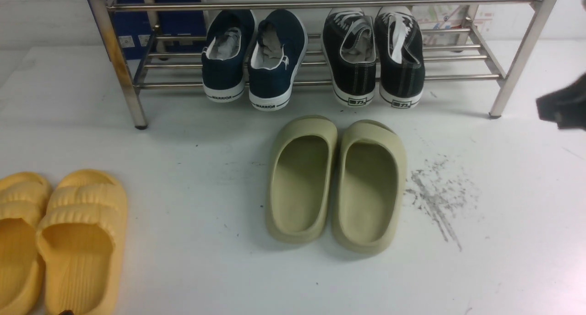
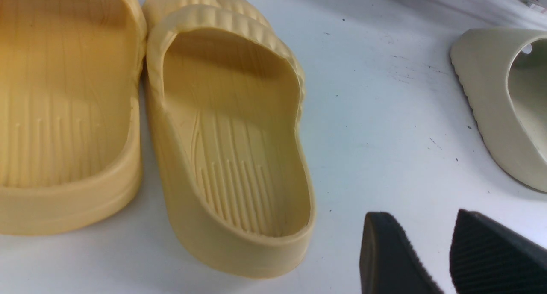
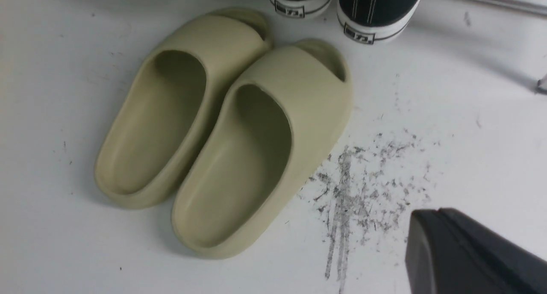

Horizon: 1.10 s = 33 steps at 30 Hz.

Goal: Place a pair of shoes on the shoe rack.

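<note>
The two black canvas sneakers rest side by side on the lower bars of the steel shoe rack, right of middle, heels toward me. Their heels also show in the right wrist view. My right gripper hangs at the far right, in front of the rack's right leg; in its wrist view the fingers are pressed together and hold nothing. My left gripper is open and empty, low over the table beside the yellow slippers.
Navy WARRIOR slip-ons sit on the rack left of the sneakers. Olive foam slippers lie in front of the rack at mid-table. Yellow slippers lie at the near left. Dark scuff marks are right of the olive pair.
</note>
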Motion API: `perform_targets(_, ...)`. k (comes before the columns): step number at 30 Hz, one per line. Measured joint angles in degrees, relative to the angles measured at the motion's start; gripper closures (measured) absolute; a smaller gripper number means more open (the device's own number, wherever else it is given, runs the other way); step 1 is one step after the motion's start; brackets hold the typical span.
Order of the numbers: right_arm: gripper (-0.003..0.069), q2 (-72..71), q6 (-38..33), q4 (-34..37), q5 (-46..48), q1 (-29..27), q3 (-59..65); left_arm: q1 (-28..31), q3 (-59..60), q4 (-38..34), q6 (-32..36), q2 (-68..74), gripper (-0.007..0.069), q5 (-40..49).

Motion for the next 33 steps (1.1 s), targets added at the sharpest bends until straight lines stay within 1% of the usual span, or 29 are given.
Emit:
perform_targets(3, 0.0647, -6.85, -0.80, 1.16, -4.87, 0.00, 6.72, 0.00, 0.00, 0.00, 0.00, 0.00, 0.0386, 0.00)
perform_targets(4, 0.0646, -12.00, -1.16, 1.94, -8.01, 0.00, 11.62, 0.00, 0.00, 0.00, 0.00, 0.00, 0.0386, 0.00)
perform_targets(6, 0.0645, -18.23, -1.52, 2.18, -11.38, 0.00, 17.51, 0.00, 0.00, 0.00, 0.00, 0.00, 0.0386, 0.00)
perform_targets(9, 0.0643, -24.23, -2.23, 2.18, -14.12, 0.00, 23.43, 0.00, 0.00, 0.00, 0.00, 0.00, 0.0386, 0.00)
perform_targets(17, 0.0636, -32.61, -3.17, 2.12, -14.66, 0.00, 32.18, 0.00, 0.00, 0.00, 0.00, 0.00, 0.0386, 0.00)
perform_targets(23, 0.0632, -32.95, -3.21, 1.97, -13.94, 0.00, 34.71, 0.00, 0.00, 0.00, 0.00, 0.00, 0.0386, 0.00)
perform_targets(33, 0.0621, -32.95, -3.21, 1.91, -9.28, 0.00, 37.05, 0.00, 0.00, 0.00, 0.00, 0.00, 0.0386, 0.00)
